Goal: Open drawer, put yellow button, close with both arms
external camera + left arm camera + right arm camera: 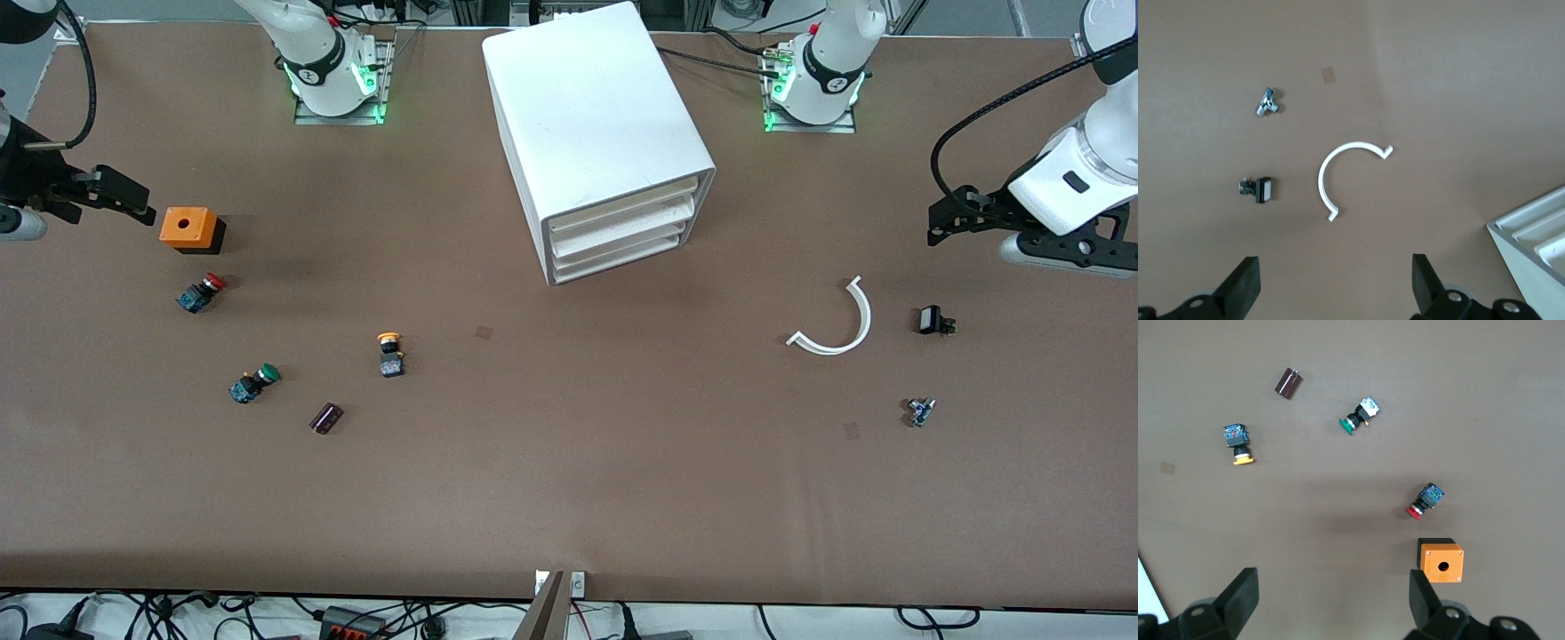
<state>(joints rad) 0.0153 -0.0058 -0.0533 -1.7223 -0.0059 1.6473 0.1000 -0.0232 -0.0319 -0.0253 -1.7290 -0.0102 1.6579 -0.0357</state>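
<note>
Drawer (622,206) shut in cabinet (591,124), yellow button (389,353) on table (569,480), well apart from right gripper (1331,597), spread wide and empty, left gripper (1335,283) likewise gaping, near white arc (1338,175).

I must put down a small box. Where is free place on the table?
Bare table spans the strip nearest the front camera, and between the yellow button and the white curved piece, before the cabinet. It is crowded around the red-capped switch, green-capped switch and orange box.

The front view looks down from high across the table (569,498), facing both bases. Each wrist view looks straight down between its spread fingers (1241,283) (1238,593), sharing tabletop items with the front view.
</note>
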